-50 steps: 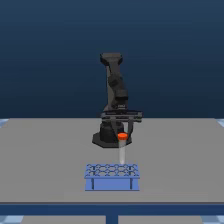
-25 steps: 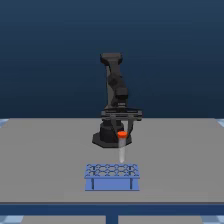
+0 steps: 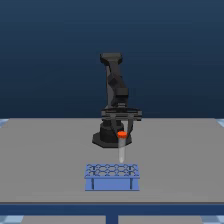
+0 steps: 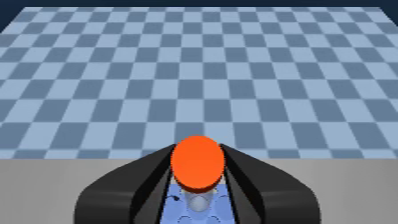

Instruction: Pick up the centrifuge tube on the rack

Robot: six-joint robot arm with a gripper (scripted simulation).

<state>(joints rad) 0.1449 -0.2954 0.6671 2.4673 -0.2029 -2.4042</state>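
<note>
Exterior view: arm [image 3: 116,95] stands behind the rack [image 3: 112,176].
Gripper [image 3: 122,131]: closed on the tube's orange cap.
Tube [image 3: 121,148]: upright, lifted above the rack, its tip just over the back holes.

No readable text, labels or numbers anywhere.

orange-red cap of centrifuge tube [image 4: 197,162] sits clamped between the two dark fingers [image 4: 133,187]; blue rack [image 4: 200,207] directly beneath, checkered floor [image 4: 199,75] beyond.
</note>
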